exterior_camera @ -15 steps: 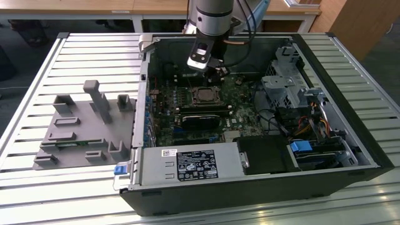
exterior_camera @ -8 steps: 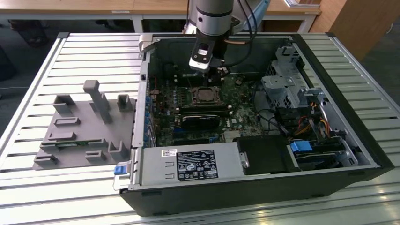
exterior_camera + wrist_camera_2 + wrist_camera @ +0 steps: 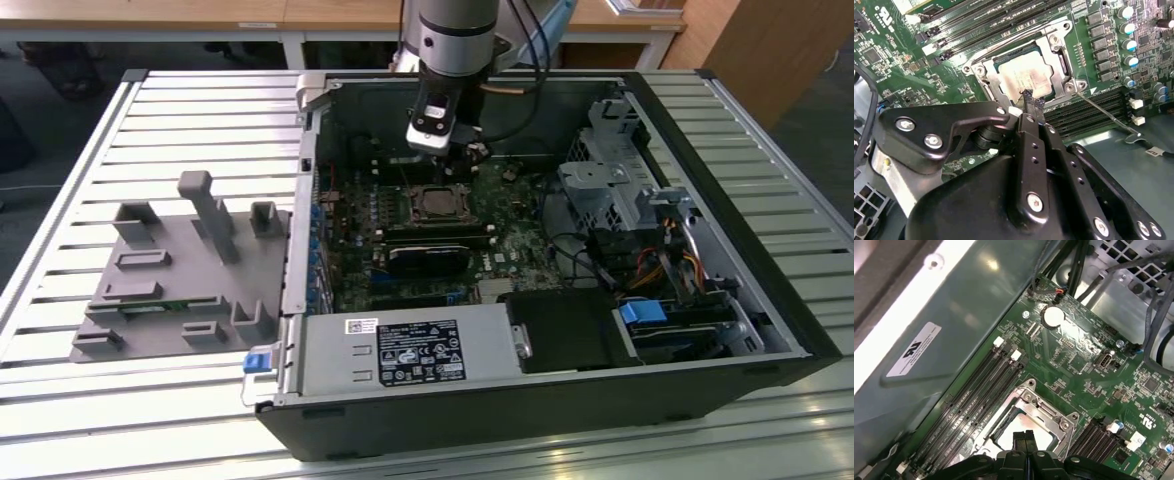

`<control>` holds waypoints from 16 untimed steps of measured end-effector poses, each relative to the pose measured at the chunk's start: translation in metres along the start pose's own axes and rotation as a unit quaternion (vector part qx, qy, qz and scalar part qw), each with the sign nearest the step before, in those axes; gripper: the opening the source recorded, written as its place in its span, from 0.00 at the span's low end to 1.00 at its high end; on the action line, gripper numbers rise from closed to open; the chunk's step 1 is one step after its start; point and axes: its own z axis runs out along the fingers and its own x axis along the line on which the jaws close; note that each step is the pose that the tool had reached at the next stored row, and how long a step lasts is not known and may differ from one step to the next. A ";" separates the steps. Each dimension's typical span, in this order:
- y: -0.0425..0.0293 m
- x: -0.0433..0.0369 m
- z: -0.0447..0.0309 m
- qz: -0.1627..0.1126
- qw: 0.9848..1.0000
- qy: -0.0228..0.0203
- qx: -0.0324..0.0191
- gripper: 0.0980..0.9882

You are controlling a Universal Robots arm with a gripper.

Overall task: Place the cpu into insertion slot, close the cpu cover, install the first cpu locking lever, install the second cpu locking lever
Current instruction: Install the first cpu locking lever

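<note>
Hanging inside the open computer case [image 3: 747, 300], the gripper [image 3: 465, 160] comes in from 12 o'clock in the exterior view, and the socket lies just toward 6 o'clock from it. Its two black fingers are pressed together along their length in both wrist views, with nothing between them. In the second wrist view the fingertips [image 3: 1032, 102] sit right at one edge of the cpu [image 3: 1021, 77]; whether they touch it I cannot tell.

The cpu lies flat in its socket on the green motherboard [image 3: 894, 50], its dull metal top showing through the window of the cpu cover [image 3: 1054, 50]. The cover lies down flat around the chip. A thin metal lever [image 3: 1106, 114] runs out from one corner of the cover across the neighbouring memory slots [image 3: 1089, 115].

On the exterior view's clock face, a grey fixture [image 3: 174, 270] rests on the slatted table [image 3: 80, 400] at 9 o'clock of the case, and the power supply [image 3: 400, 355] sits at 6 o'clock of the socket.
</note>
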 end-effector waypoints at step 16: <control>0.0002 0.0000 -0.0043 -0.033 0.999 0.001 0.000 0.03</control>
